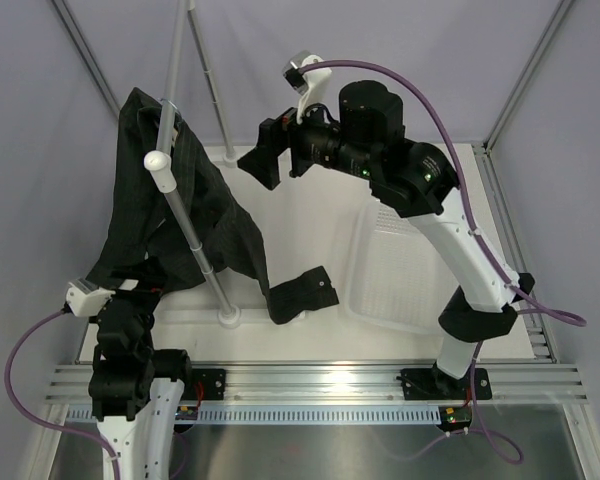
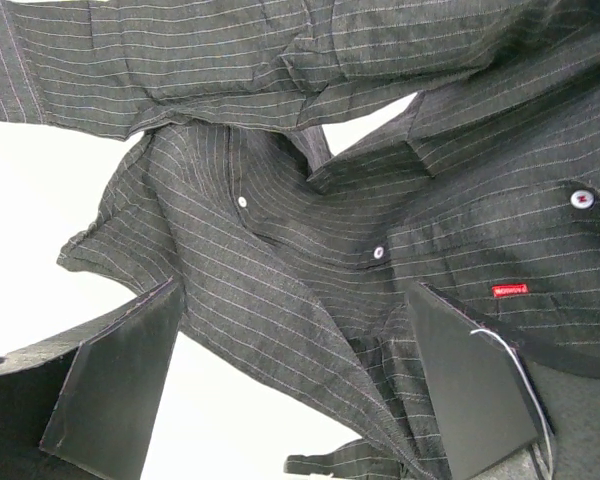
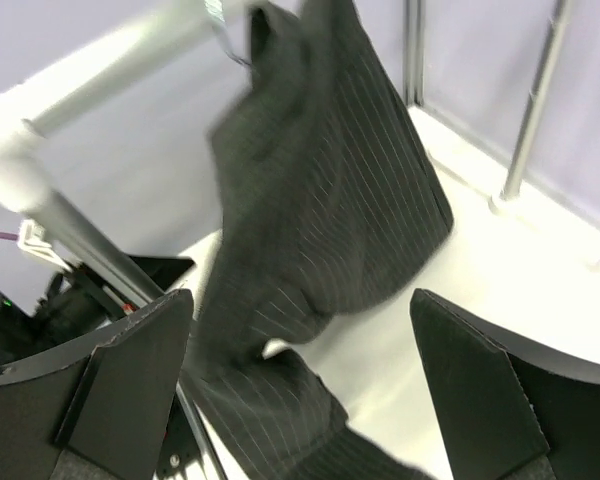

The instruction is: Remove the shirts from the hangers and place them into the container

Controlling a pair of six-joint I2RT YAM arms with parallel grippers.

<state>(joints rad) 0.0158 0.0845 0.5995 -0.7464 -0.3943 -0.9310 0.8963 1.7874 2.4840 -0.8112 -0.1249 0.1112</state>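
While both claws stand spread wide and hold nothing, the container [image 1: 385, 275] lies on the white table [image 1: 310, 215], nearer the bases and to the right of the right gripper [image 1: 270, 150]. It shows only its bare ribbed floor, and the right arm crosses above its right edge. Between the 2 claws stands the grey rack pole [image 1: 202, 255] with its white knob [image 1: 158, 165]. The shirt [image 1: 130, 200] hangs from a hanger beside it, 1 dark sleeve end [image 1: 300, 295] trailing onto the table. Ahead of the right gripper the shirt hangs apart from the fingers. The left gripper [image 2: 290, 390] sits just under the hem, with buttons and a red label [image 2: 509, 290] close ahead; contact cannot be told.
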